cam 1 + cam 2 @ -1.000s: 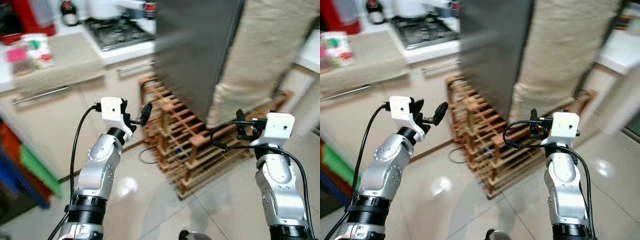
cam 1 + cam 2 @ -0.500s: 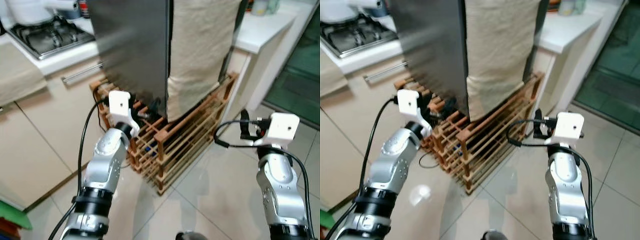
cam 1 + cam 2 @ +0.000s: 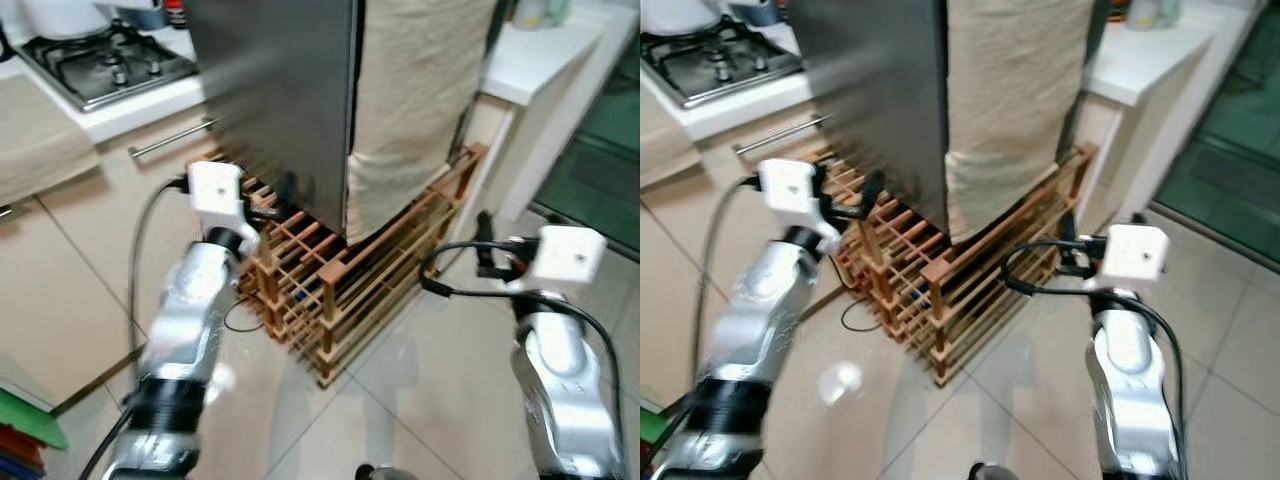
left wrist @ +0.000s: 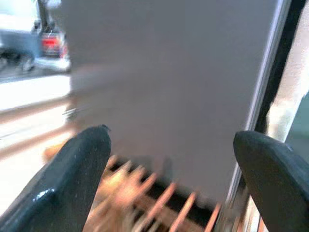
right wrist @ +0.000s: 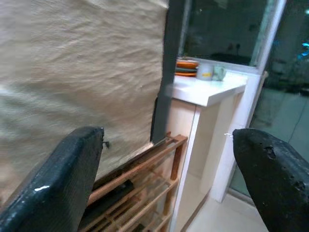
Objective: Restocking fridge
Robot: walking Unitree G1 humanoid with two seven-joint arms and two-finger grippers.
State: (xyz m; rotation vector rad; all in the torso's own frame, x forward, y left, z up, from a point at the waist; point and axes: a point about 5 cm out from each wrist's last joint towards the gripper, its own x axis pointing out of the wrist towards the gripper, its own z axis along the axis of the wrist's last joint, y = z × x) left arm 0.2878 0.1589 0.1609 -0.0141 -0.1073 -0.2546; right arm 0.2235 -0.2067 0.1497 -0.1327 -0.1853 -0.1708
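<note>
A humanoid robot faces a closed grey fridge (image 3: 280, 90) in a home kitchen, both arms raised and nothing in hand. The left claw (image 4: 169, 183) hovers near the fridge's steel side, fingers spread wide and gripping nothing; the right claw (image 5: 169, 179) is likewise released and empty, aimed at the beige cloth (image 3: 420, 90) hanging over the fridge front. The fridge stands on a wooden slatted rack (image 3: 350, 280) on the tiled floor (image 3: 400, 400), between a tabletop with a gas hob (image 3: 110, 65) on the robot's left and a white tabletop (image 3: 540, 60) carrying stacked dishes on its right. No groceries can be made out near the claws. By this evidence the restocking is at its start: the robot is at the fridge, but the door has yet to be opened and items have yet to be fetched and placed inside.
</note>
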